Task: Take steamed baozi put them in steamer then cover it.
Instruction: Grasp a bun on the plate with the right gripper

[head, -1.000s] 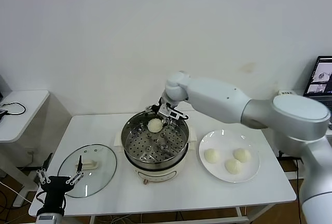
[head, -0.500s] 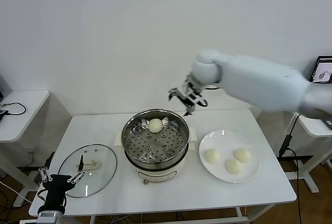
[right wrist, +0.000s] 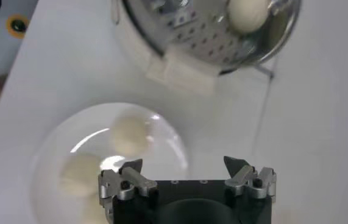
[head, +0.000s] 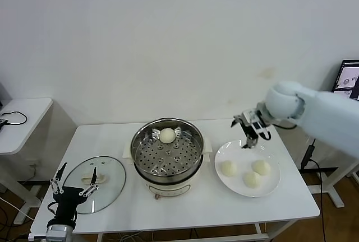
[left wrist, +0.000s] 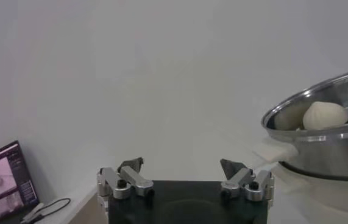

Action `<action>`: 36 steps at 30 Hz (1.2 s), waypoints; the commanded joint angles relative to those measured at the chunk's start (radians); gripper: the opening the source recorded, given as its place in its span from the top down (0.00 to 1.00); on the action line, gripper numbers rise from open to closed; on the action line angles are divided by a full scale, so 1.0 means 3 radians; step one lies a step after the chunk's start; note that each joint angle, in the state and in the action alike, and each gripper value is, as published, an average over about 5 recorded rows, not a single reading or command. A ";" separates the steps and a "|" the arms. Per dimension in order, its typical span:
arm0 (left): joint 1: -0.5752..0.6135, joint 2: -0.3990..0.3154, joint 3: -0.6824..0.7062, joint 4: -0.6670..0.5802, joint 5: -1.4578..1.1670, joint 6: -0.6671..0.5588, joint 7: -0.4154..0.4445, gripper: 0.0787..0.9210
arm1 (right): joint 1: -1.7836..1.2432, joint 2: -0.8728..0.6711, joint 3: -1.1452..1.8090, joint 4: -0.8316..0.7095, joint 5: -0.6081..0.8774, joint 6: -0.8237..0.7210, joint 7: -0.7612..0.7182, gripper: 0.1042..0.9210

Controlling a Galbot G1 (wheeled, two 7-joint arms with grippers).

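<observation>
One steamed baozi (head: 168,135) lies at the back of the steel steamer (head: 138,140) on its cream pot base; it shows too in the right wrist view, baozi (right wrist: 248,14) inside the steamer (right wrist: 180,36). Three more baozi (head: 228,168) rest on a white plate (head: 276,184). My right gripper (head: 248,131) hangs open and empty above the plate's back edge, right of the steamer. The glass cover (head: 109,181) with its cream handle (head: 96,178) lies flat on the table's left side. My left gripper (head: 73,184) is open and empty at the cover's near-left rim.
A small white side table (head: 22,120) with a black cable stands to the left. A lit screen (head: 348,81) sits at the far right. The white work table (head: 190,208) has bare surface in front of the pot and plate.
My right gripper has lifted out of the steamer, leaving one baozi there, and swung right to above the plate. The left gripper shifted slightly along the cover's edge.
</observation>
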 commanded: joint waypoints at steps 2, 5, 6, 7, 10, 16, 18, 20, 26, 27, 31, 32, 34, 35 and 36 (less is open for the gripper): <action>-0.0010 -0.0002 0.0006 0.0008 0.0004 0.0021 0.0007 0.12 | -0.0789 -0.0104 0.0349 -0.0020 -0.0190 -0.0235 0.0025 0.12; -0.0004 -0.0016 -0.0004 0.0014 0.0004 0.0019 0.0006 0.12 | -0.0883 0.0061 0.0371 -0.0129 -0.0270 -0.0239 0.0029 0.12; -0.0002 -0.0020 -0.0010 0.0016 0.0004 0.0019 0.0006 0.12 | -0.0910 0.0111 0.0379 -0.0163 -0.0303 -0.0241 0.0030 0.12; 0.0000 -0.0023 -0.0016 0.0018 0.0003 0.0019 0.0006 0.12 | -0.0935 0.0156 0.0386 -0.0198 -0.0339 -0.0243 0.0030 0.12; 0.0007 -0.0031 -0.0034 0.0022 0.0002 0.0018 0.0004 0.12 | -0.0997 0.0263 0.0398 -0.0298 -0.0440 -0.0257 0.0029 0.12; 0.0020 -0.0049 -0.0047 0.0017 0.0001 0.0012 0.0004 0.12 | -0.1125 0.0393 0.0439 -0.0492 -0.0531 -0.0209 0.0055 0.12; 0.0023 -0.0048 -0.0050 0.0018 0.0001 0.0010 0.0006 0.12 | -0.1179 0.0453 0.0473 -0.0571 -0.0552 -0.0192 0.0084 0.12; 0.0023 -0.0045 -0.0054 0.0021 0.0001 0.0009 0.0008 0.12 | -0.1233 0.0511 0.0514 -0.0643 -0.0577 -0.0185 0.0106 0.12; 0.0018 -0.0047 -0.0061 0.0028 0.0001 0.0009 0.0009 0.12 | -0.1309 0.0594 0.0551 -0.0741 -0.0619 -0.0195 0.0108 0.12; 0.0018 -0.0049 -0.0060 0.0028 0.0001 0.0009 0.0009 0.12 | -0.1322 0.0599 0.0553 -0.0749 -0.0630 -0.0195 0.0106 0.12; 0.0018 -0.0052 -0.0058 0.0038 0.0002 0.0006 0.0008 0.12 | -0.1386 0.0628 0.0587 -0.0794 -0.0706 -0.0183 0.0121 0.12; 0.0016 -0.0052 -0.0058 0.0041 0.0003 0.0006 0.0008 0.12 | -0.1405 0.0636 0.0600 -0.0808 -0.0728 -0.0180 0.0131 0.13; 0.0013 -0.0052 -0.0058 0.0044 0.0003 0.0005 0.0008 0.12 | -0.1437 0.0655 0.0625 -0.0836 -0.0770 -0.0179 0.0149 0.14; 0.0012 -0.0052 -0.0058 0.0044 0.0003 0.0005 0.0008 0.12 | -0.1450 0.0662 0.0633 -0.0845 -0.0782 -0.0183 0.0151 0.16; 0.0012 -0.0052 -0.0057 0.0044 0.0003 0.0005 0.0008 0.12 | -0.1460 0.0667 0.0640 -0.0852 -0.0789 -0.0188 0.0150 0.18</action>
